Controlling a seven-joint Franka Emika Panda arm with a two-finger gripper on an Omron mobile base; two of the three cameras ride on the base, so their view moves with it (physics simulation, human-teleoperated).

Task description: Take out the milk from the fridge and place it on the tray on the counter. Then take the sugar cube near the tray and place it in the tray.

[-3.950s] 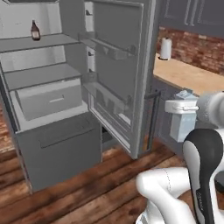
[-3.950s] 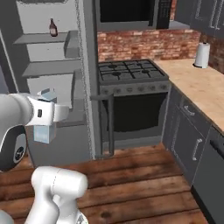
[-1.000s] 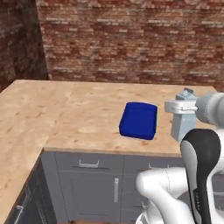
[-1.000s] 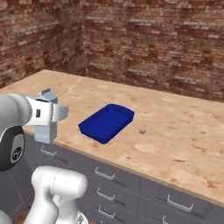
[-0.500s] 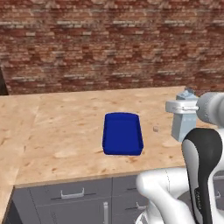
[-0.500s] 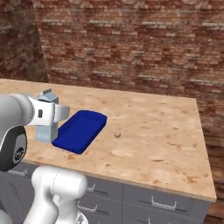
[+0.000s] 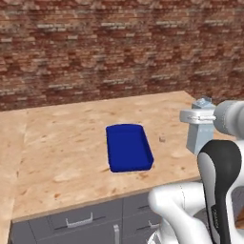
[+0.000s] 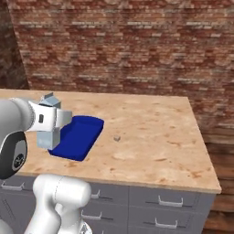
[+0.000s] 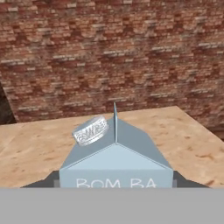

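Clamped on either side of the milk (image 7: pixel 200 131), the jaws of the gripper (image 7: pixel 199 116) sit closed against the carton's upper body, just under its gabled top. In the hand view the dark finger tips (image 9: pixel 40 181) press against both lower corners of the carton's roof, with the round cap beside the ridge. The grip is high and from the side, probably so the carton hangs upright and its base is free to be set down flat.

The carton is held in the air, off to the arm's side of the tray (image 7: pixel 127 147). From the left camera it appears out past the sugar cube (image 7: pixel 162 139), near the front edge of the counter (image 7: pixel 62 152); from the right camera it overlaps the tray's near corner (image 8: pixel 77 136). How high it rides above the wood cannot be told exactly.

The tray lies empty with its long side running away from the robot. The sugar cube (image 8: pixel 117 137) rests on the bare wood just beside the tray's long edge, apart from its rim, within easy reach for the later step.

Judging from this, the carrying stage is nearly finished: the arm now needs to bring the carton over the tray's floor and lower it.
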